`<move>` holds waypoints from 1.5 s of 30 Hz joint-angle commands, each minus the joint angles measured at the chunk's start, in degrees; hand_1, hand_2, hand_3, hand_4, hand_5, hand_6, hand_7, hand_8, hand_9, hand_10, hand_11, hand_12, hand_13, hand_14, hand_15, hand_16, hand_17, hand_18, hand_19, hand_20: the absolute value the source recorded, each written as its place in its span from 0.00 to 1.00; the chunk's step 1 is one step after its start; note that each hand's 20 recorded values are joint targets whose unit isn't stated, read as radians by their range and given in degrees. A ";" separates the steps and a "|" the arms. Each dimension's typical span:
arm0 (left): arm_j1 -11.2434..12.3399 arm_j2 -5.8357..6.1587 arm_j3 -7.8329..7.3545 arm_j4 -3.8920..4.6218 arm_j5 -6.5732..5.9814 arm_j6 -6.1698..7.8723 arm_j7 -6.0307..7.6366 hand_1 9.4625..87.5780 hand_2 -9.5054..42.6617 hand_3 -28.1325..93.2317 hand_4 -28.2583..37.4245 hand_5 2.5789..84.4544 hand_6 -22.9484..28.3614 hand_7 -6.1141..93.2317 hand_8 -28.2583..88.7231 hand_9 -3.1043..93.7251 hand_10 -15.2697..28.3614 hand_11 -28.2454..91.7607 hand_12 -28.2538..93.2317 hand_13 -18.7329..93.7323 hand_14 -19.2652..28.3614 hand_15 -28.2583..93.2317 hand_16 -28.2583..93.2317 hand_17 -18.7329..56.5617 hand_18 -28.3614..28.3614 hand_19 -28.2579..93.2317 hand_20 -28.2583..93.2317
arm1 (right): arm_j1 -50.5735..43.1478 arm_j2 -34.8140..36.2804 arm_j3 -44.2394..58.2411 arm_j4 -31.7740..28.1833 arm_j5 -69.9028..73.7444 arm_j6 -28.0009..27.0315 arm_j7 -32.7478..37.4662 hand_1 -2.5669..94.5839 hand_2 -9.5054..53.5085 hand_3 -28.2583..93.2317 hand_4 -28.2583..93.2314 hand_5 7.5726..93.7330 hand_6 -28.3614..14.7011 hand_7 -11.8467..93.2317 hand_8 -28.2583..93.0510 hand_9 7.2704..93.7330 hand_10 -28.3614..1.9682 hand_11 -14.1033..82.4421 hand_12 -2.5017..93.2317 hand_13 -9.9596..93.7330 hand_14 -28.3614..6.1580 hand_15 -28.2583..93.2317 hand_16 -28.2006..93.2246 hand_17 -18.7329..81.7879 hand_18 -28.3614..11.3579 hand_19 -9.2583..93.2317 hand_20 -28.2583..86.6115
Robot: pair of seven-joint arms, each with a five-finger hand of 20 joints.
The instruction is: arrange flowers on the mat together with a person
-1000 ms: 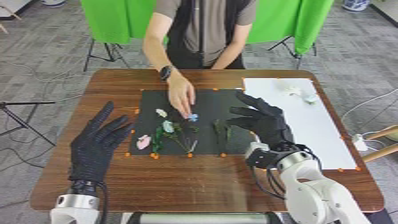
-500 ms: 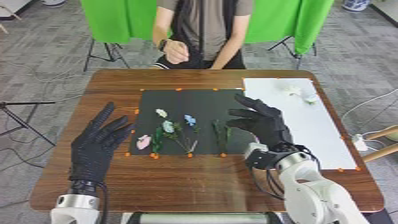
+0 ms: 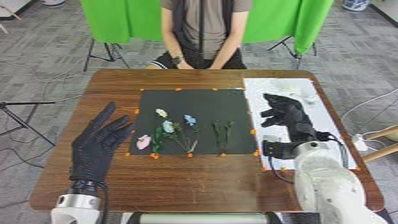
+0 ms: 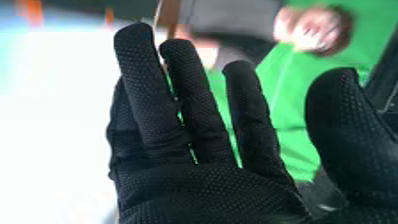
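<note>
Flowers (image 3: 143, 142) lie toward the left edge of the mat (image 3: 200, 100); the right hand (image 3: 297, 120), fingers apart like the left hand (image 3: 89, 152), hides some white sheet (image 3: 260, 90).

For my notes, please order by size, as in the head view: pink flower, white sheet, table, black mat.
Table
Black mat and white sheet: too alike to rank
Pink flower

Green cloth (image 3: 115, 22) hangs across the top of the frame, with thin dark stand legs (image 3: 108, 56) below it at upper left. A black stand (image 3: 27, 103) juts in at the left edge over grey carpet (image 3: 44, 75). A blue-and-white vessel (image 3: 356, 4) sits at upper right; light wooden legs (image 3: 382, 134) and a white cable (image 3: 366, 106) lie at right.
</note>
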 commanded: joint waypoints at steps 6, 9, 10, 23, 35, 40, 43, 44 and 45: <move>0.99 1.28 0.01 -0.88 -0.49 0.76 -1.07 0.12 0.32 0.86 0.00 0.36 0.56 0.16 0.16 0.40 0.82 0.42 0.33 0.41 0.98 0.61 0.17 0.17 0.98 0.75 0.22 | 13.07 11.39 -3.00 10.73 -24.14 -0.13 19.95 0.29 0.16 0.94 0.00 0.45 0.66 0.23 0.12 0.67 0.31 0.35 0.15 0.69 0.32 0.70 0.29 0.34 0.14 0.76 0.42; 0.99 1.36 -0.20 -1.09 -0.42 0.62 -1.02 0.12 0.33 0.86 0.00 0.36 0.57 0.16 0.16 0.40 0.82 0.42 0.33 0.41 0.98 0.61 0.17 0.17 0.98 0.75 0.22 | 17.48 12.65 -5.83 14.96 -26.13 -3.40 21.68 0.29 0.14 0.94 0.00 0.44 0.67 0.24 0.12 0.67 0.32 0.35 0.15 0.70 0.33 0.70 0.29 0.34 0.14 0.77 0.41; 0.87 1.37 -0.11 -1.14 -0.37 0.71 -0.97 0.12 0.33 0.86 0.00 0.36 0.57 0.16 0.16 0.40 0.82 0.42 0.33 0.41 0.98 0.61 0.17 0.17 0.98 0.75 0.22 | 19.07 13.20 -7.04 16.38 -27.00 -4.52 22.20 0.30 0.14 0.94 0.00 0.44 0.67 0.24 0.12 0.67 0.32 0.36 0.15 0.70 0.34 0.70 0.29 0.34 0.14 0.77 0.40; 0.77 3.42 0.59 -1.76 -1.00 1.14 1.81 0.12 0.33 0.86 0.00 0.36 0.57 0.17 0.17 0.40 0.82 0.42 0.33 0.41 0.98 0.61 0.16 0.17 0.98 0.75 0.22 | 37.03 16.09 -22.86 32.54 -33.76 -13.81 26.18 0.32 0.09 0.94 0.00 0.40 0.70 0.25 0.12 0.65 0.36 0.36 0.16 0.71 0.40 0.70 0.29 0.35 0.15 0.78 0.38; 0.20 2.59 -0.10 -1.91 -0.89 -0.48 0.67 0.13 0.32 0.86 0.00 0.36 0.57 0.17 0.16 0.40 0.83 0.43 0.33 0.41 0.98 0.61 0.16 0.17 0.98 0.76 0.21 | 40.06 14.52 -25.33 38.61 -30.70 -25.51 27.52 0.33 0.07 0.95 0.00 0.31 0.77 0.25 0.12 0.59 0.37 0.36 0.15 0.68 0.41 0.71 0.28 0.33 0.17 0.77 0.35; -0.48 3.02 -0.41 -1.68 -1.30 -1.12 0.19 0.13 0.32 0.86 0.00 0.36 0.57 0.17 0.16 0.40 0.83 0.43 0.33 0.41 0.98 0.61 0.16 0.17 0.98 0.76 0.21 | 39.70 14.66 -24.99 39.10 -30.43 -26.97 26.50 0.34 0.07 0.94 0.00 0.30 0.79 0.26 0.12 0.57 0.36 0.35 0.15 0.66 0.41 0.70 0.28 0.32 0.17 0.76 0.34; -0.19 2.68 -0.73 -1.80 -1.26 -1.30 -0.06 0.13 0.32 0.86 0.00 0.36 0.57 0.17 0.17 0.40 0.83 0.43 0.33 0.41 0.98 0.61 0.16 0.17 0.98 0.76 0.21 | 40.70 14.16 -25.85 39.69 -30.54 -27.57 25.65 0.33 0.07 0.94 0.00 0.30 0.80 0.26 0.12 0.55 0.37 0.33 0.15 0.65 0.40 0.70 0.28 0.32 0.17 0.76 0.34; -0.22 2.80 -0.62 -1.86 -1.36 -1.03 0.15 0.13 0.32 0.86 0.00 0.36 0.57 0.17 0.17 0.40 0.83 0.43 0.33 0.41 0.98 0.61 0.16 0.17 0.98 0.76 0.21 | 41.25 13.90 -26.28 40.06 -30.96 -28.14 25.05 0.33 0.06 0.94 0.00 0.29 0.80 0.26 0.12 0.55 0.37 0.33 0.15 0.65 0.41 0.70 0.28 0.32 0.17 0.75 0.34; -0.49 2.58 -0.61 -1.76 -1.26 -1.30 -0.14 0.13 0.32 0.86 0.00 0.36 0.57 0.17 0.17 0.40 0.83 0.43 0.33 0.41 0.98 0.61 0.16 0.17 0.98 0.76 0.21 | 41.50 13.72 -26.48 40.29 -31.33 -28.73 24.74 0.33 0.06 0.94 0.00 0.29 0.80 0.26 0.12 0.54 0.38 0.33 0.15 0.65 0.41 0.69 0.28 0.31 0.17 0.75 0.34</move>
